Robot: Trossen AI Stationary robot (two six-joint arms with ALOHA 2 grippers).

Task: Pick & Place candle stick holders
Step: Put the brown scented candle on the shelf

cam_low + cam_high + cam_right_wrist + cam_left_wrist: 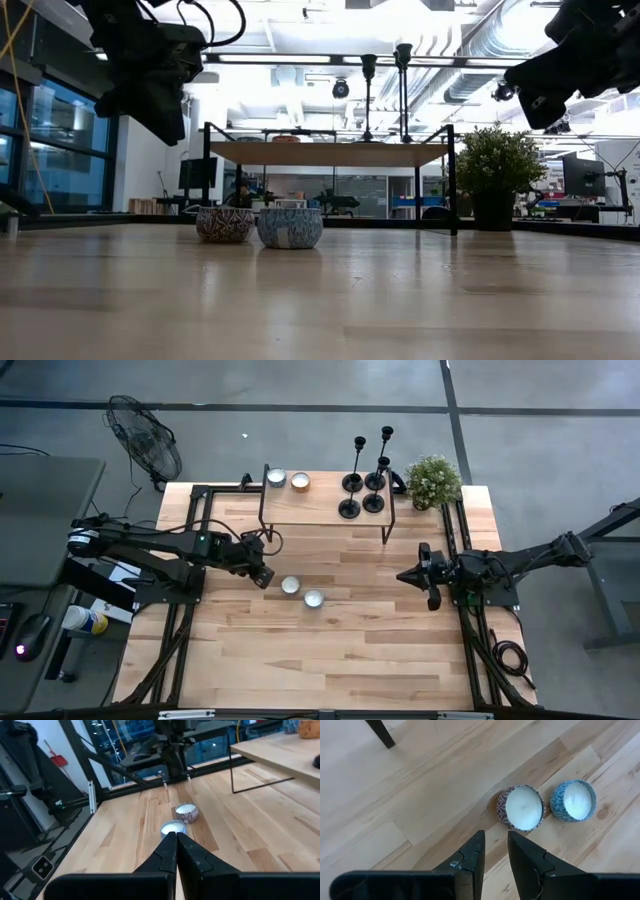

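Note:
Four slim black candlesticks (364, 482) stand on their disc bases at the right end of a raised wooden shelf (320, 508) at the table's far side. Two of their stems show in the low view (368, 95). My left gripper (265, 577) hangs above the table left of centre, open by a narrow gap (495, 837) and empty. My right gripper (403, 576) hangs right of centre, shut (176, 836) and empty. Both are well nearer than the shelf and clear of the candlesticks.
Two white candles in tins, one brown-patterned (521, 807) and one blue (574, 801), sit on the table between the grippers (301, 591). Two more tins (287, 479) sit at the shelf's left end. A potted plant (433, 481) stands right of the candlesticks. The shelf has thin black legs (382, 732).

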